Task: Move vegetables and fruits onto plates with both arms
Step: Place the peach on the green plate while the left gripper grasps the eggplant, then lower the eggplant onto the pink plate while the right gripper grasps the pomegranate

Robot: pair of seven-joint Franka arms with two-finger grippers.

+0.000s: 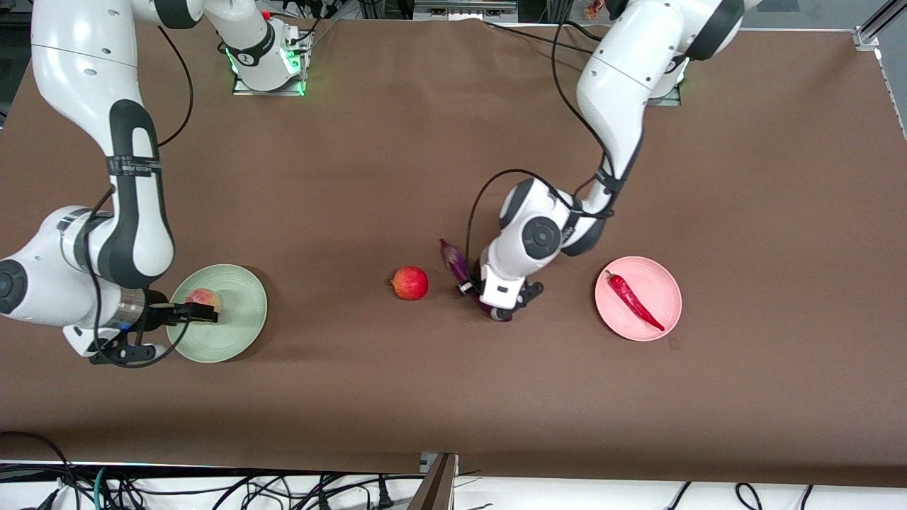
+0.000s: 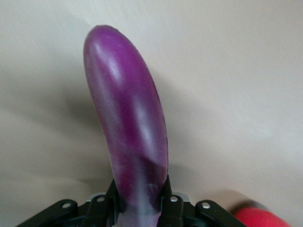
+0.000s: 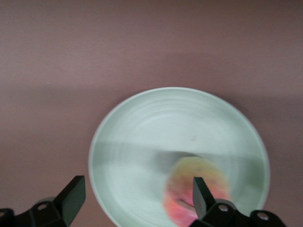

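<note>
My left gripper [image 1: 499,312] is shut on the purple eggplant [image 1: 453,258], holding it near its middle. In the left wrist view the eggplant [image 2: 128,118] runs out from between the fingers of the left gripper [image 2: 140,203]. I cannot tell whether it rests on the table. The peach [image 1: 205,299] lies on the green plate [image 1: 237,336]. My right gripper [image 1: 190,312] is open over that plate, and the peach [image 3: 189,189] is beside one of the fingers [image 3: 201,191], free of them. The red chili [image 1: 633,299] lies on the pink plate [image 1: 662,273].
A round red fruit [image 1: 409,282] sits on the brown table between the two plates, beside the eggplant toward the right arm's end. Its edge [image 2: 258,218] shows in the left wrist view. The rim of the green plate [image 3: 165,92] fills much of the right wrist view.
</note>
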